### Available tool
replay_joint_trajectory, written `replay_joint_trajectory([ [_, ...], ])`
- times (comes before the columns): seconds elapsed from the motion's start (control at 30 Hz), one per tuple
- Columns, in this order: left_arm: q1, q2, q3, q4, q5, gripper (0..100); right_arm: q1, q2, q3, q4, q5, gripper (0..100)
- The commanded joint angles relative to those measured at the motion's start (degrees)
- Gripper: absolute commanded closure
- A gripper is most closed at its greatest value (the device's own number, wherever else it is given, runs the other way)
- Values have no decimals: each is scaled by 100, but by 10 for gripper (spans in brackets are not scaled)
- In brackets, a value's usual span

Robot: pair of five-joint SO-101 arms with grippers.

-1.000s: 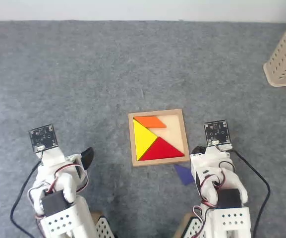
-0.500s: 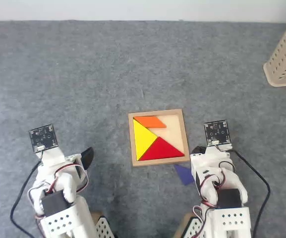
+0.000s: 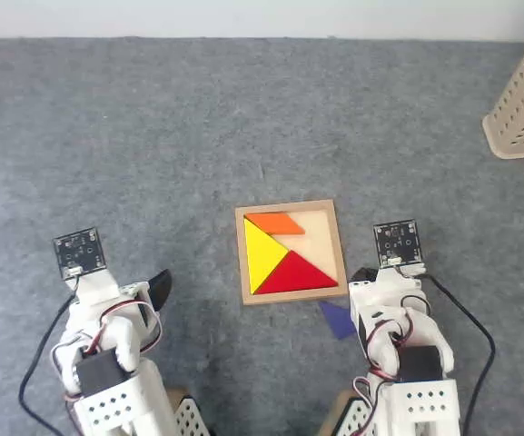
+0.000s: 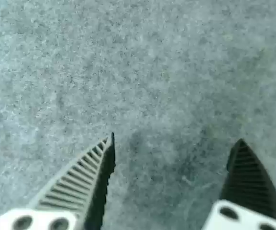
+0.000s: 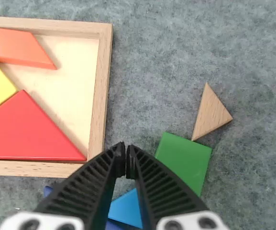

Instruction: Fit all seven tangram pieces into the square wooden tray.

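- Here is the square wooden tray (image 3: 287, 206) in the middle of the grey worktop (image 3: 153, 136), with three pieces seated in it.
- The orange parallelogram (image 3: 275, 222) lies along the tray's far edge, the yellow triangle (image 3: 260, 256) fills its left side, and the red triangle (image 3: 296, 272) sits against its near edge.
- The tray's right far part is bare wood.
- The right gripper (image 5: 126, 155) sits just off the tray's near right corner, jaws pressed together with nothing between them.
- Just outside that corner lies a purple piece (image 3: 336, 318), partly under the arm.
- The green square (image 5: 183, 160) is on the worktop beside the tray's right rim.
- The plain wooden triangle (image 5: 210, 114) is just beside the green square, corner to corner.
- A blue piece (image 5: 128, 208) peeks out under the right jaws.
- The left gripper (image 4: 176, 139) is well apart from the tray on its left, jaws spread wide over bare worktop.
- A cream perforated basket (image 3: 523, 100) stands far off beyond the tray's right side.
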Motion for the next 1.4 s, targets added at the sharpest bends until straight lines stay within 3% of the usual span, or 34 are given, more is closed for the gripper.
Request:
replay_joint_trajectory([
  [0.0, 9, -70, -75, -9, -9, 646, 92, -110, 88, 31, 0, 987],
  [1.37, 9, -70, -75, -9, -9, 646, 84, -110, 88, 145, 0, 987],
])
